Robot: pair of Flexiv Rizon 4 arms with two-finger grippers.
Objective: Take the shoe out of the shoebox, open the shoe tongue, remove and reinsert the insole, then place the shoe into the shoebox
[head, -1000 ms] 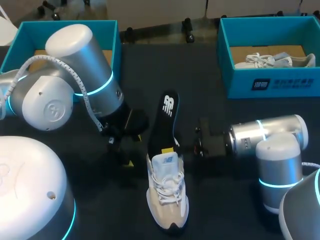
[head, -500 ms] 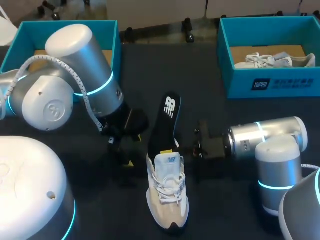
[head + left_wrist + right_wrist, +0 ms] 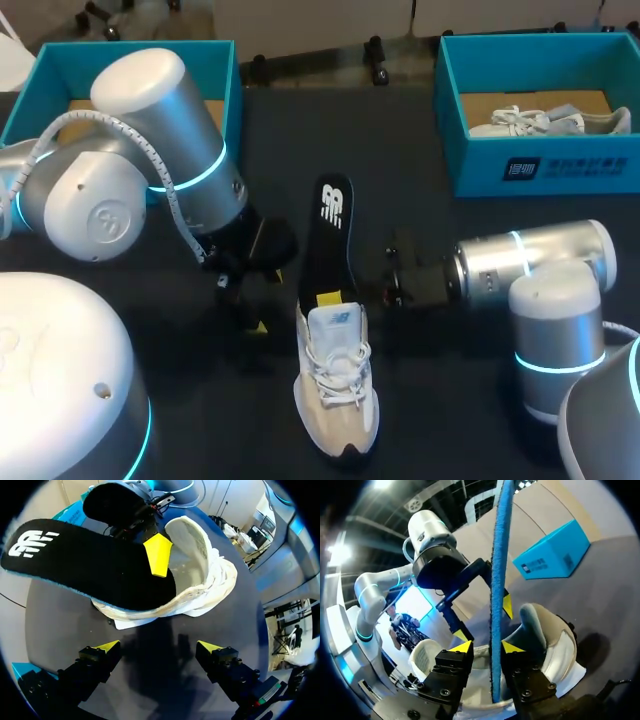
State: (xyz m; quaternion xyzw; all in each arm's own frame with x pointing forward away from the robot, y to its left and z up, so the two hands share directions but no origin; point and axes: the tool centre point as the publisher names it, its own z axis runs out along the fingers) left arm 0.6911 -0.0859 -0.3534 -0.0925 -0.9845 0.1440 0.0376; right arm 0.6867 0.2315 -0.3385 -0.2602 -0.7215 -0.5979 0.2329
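**Head view.** The shoe [image 3: 336,395] sits out on the table [image 3: 200,420], toe toward the robot, not in a box. The insole [image 3: 328,240] sticks out of the shoe's opening and runs away from it past the heel, logo side showing. The right gripper [image 3: 342,296] comes in from the shoe's right and straddles the insole just above the heel. The left gripper [image 3: 243,305] is just left of the heel, not touching it. The right-hand box [image 3: 540,165] is well beyond the shoe to its right and holds a second shoe [image 3: 545,122]. The left-hand box [image 3: 50,60] is well beyond the shoe to its left, partly behind the left arm.

Versus 0.5 s ago, the insole's free end has swung left from a rightward lean. The right gripper has edged left toward the shoe. The shoe is in about the same spot and the left arm looks unmoved.

**Left wrist view.** The left gripper's jaws are spread wide with nothing between them, only table under them. The shoe's heel opening is straight ahead. The insole slopes up out of the shoe. One yellow fingertip [image 3: 159,555] of the right gripper lies over its logo face. The other is hidden behind the insole.

**Right wrist view.** The insole stands on edge between the right gripper's fingers. It touches one finger, and a gap shows on the logo side, so it is not clamped. The shoe is just under and ahead of the fingers. The left gripper is beyond the shoe.
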